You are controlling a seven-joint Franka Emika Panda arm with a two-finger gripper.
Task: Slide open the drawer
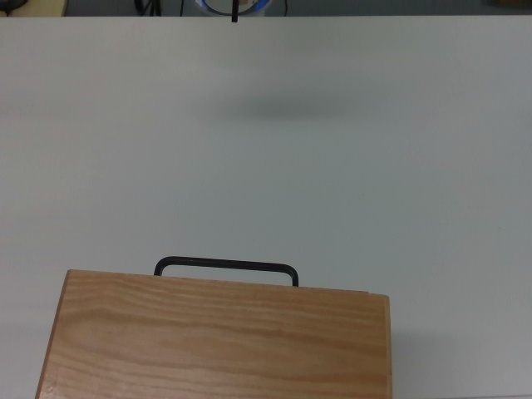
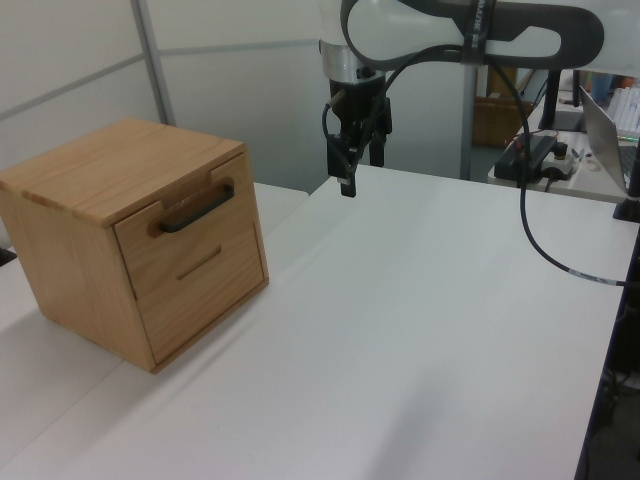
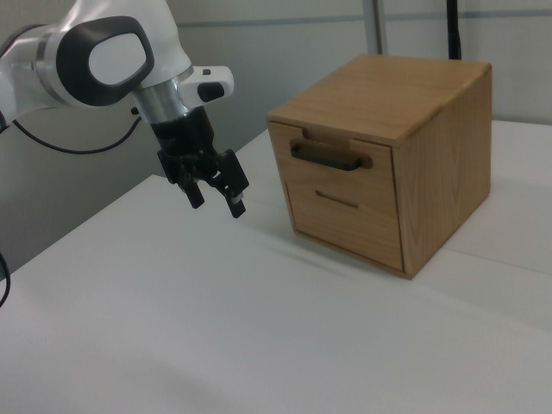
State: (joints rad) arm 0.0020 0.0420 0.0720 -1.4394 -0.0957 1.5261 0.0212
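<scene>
Bench (image 2: 420, 330): white, matte and flat. Its near edge is cut off in all three views. A wide bare stretch lies between the box and the arm. In the left view a seam runs beneath the box, where a second white surface adjoins.

Box (image 3: 405, 95): light wooden cube with a grained flat top and square corners. The top view cuts off its near part and shows only the top and the projecting handle. It sits toward the left view's left and the right view's right. Its back is not seen in any view.

Arm (image 3: 103, 52): white shell with dark joints. It is cut off at the right view's left edge and the left view's top. A black cable (image 2: 530, 210) loops down from it in the left view. The arm body is out of frame in the top view.

Drawer (image 2: 180, 235): upper front panel of the box, pine, flat, flush with the casing and closed. A plainer panel with a thin slot lies beneath it. The interior is hidden.

Handle (image 1: 226, 268): thin black metal bar with rounded corners, standing proud of the drawer front. Nothing touches it.

Gripper (image 3: 216, 200): black, pointing down, hanging above the bench and well apart from the box, on the handle side.

Fingers (image 3: 235, 200): parted with a clear gap in the right view, holding nothing. In the top view only a dark tip shows at the upper edge.

Clutter: items past the bench's far right in the left view include a laptop.
</scene>
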